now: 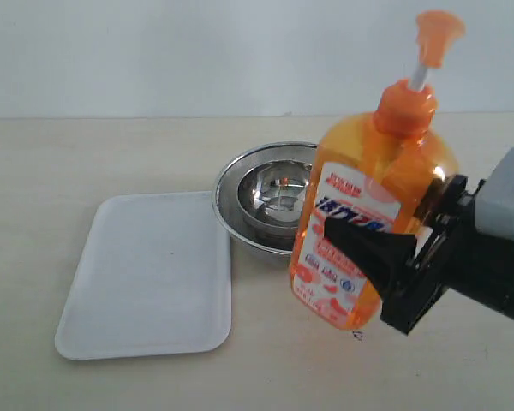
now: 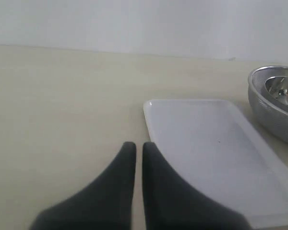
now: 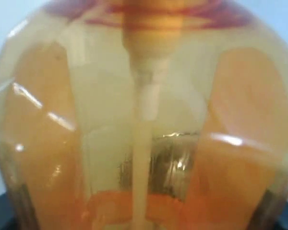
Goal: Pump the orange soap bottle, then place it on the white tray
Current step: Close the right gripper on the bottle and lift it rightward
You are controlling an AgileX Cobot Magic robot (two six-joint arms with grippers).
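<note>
**Bottle in your right gripper, off to the side of the tray**

Your right gripper (image 1: 394,218) is clamped on the orange soap bottle (image 1: 368,214). In the exterior view one black finger (image 1: 360,248) crosses the labelled face low down and the other sits against the far edge, so the jaws grip the bottle across its lower body. The bottle is tilted, its top leaning toward the right side of that view. The orange pump nozzle (image 1: 437,30) stands raised on its white stem (image 1: 420,79) above the collar. The orange-white-blue label (image 1: 343,235) faces the exterior camera. The bottle's base seems to hang clear of the table (image 1: 68,154), though contact there is hard to judge.

The bottle is not on the white tray (image 1: 146,274). The tray lies flat on the table to the left in the exterior view, well apart from the bottle. The steel bowl (image 1: 240,184) sits just beside the tray's far right corner, and the bottle overlaps the bowl's right side in the picture, standing in front of it.

In your right wrist view the bottle (image 3: 144,120) fills the whole frame, very close and blurred. You can make out the pale dip tube (image 3: 141,158) running down its middle and orange liquid low in the body.

Your left gripper (image 2: 135,146) hovers low over the bare table with its jaws drawn together, only a thin slit between the fingers, holding nothing. The tray (image 2: 206,143) lies just beside its tips, with the bowl (image 2: 273,112) beyond the tray's far corner.
</note>
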